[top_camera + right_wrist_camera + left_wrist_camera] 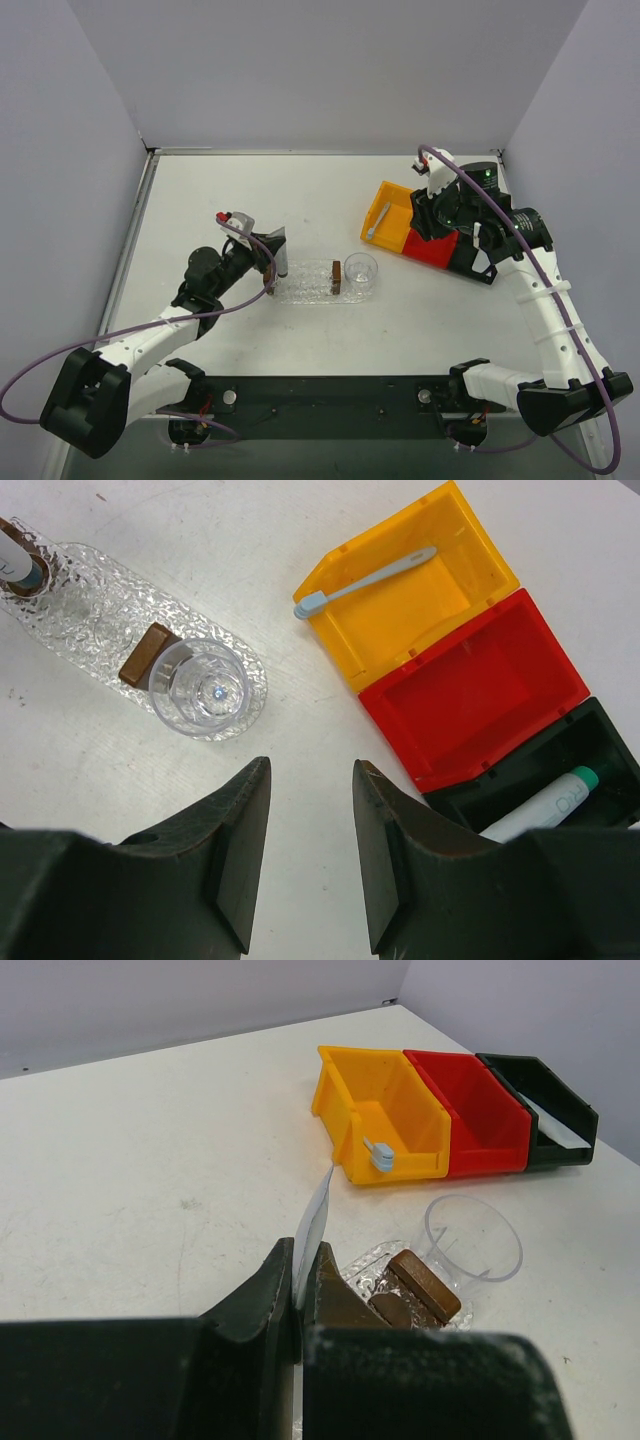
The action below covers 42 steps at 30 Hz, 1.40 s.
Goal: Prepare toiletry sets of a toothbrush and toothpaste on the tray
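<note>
My left gripper [272, 268] [300, 1252] is shut on the toothpaste [281, 252] [313, 1218], a flat silvery tube held upright over the left end of the clear bumpy tray [310, 285] [368, 1263] [85, 620]. The pale blue toothbrush [365, 580] [372, 229] lies slanted in the yellow bin [400, 610] [390, 212] [375, 1110], its head sticking out at the bin's front [379, 1155]. My right gripper [311, 770] [432, 222] hovers open and empty above the table, beside the bins.
A clear cup [360, 271] [200, 688] [473, 1240] and a brown block [336, 276] [143, 652] [425, 1282] sit on the tray's right end. The red bin [480, 695] [480, 1110] is empty. A dark bin [590, 750] [545, 1100] holds a white tube with a teal cap [548, 802].
</note>
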{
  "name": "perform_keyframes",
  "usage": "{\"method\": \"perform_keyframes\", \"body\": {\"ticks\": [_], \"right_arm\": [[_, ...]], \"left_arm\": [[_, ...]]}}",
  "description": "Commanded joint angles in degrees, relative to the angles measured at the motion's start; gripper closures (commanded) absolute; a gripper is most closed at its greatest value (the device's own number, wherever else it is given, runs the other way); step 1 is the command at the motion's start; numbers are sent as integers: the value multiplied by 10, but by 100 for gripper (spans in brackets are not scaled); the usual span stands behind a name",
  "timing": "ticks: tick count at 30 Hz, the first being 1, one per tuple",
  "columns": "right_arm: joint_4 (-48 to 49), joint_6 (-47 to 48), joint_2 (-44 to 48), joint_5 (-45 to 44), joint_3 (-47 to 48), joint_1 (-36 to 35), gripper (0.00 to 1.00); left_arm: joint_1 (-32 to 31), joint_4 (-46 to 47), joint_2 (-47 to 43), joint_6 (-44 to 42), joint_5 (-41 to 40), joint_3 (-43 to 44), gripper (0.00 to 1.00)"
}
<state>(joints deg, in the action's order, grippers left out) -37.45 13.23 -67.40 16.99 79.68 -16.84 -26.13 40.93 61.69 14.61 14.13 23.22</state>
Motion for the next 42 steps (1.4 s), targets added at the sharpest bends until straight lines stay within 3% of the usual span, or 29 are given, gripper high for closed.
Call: {"method": "perform_keyframes", "body": {"ticks": [1, 42], "right_arm": [[10, -6, 4, 6, -2, 3, 66], [16, -1, 17, 2, -24, 5, 66]], "left_arm": [[5, 60, -2, 7, 13, 1, 100], [5, 92, 38, 2, 32, -15, 100]]}}
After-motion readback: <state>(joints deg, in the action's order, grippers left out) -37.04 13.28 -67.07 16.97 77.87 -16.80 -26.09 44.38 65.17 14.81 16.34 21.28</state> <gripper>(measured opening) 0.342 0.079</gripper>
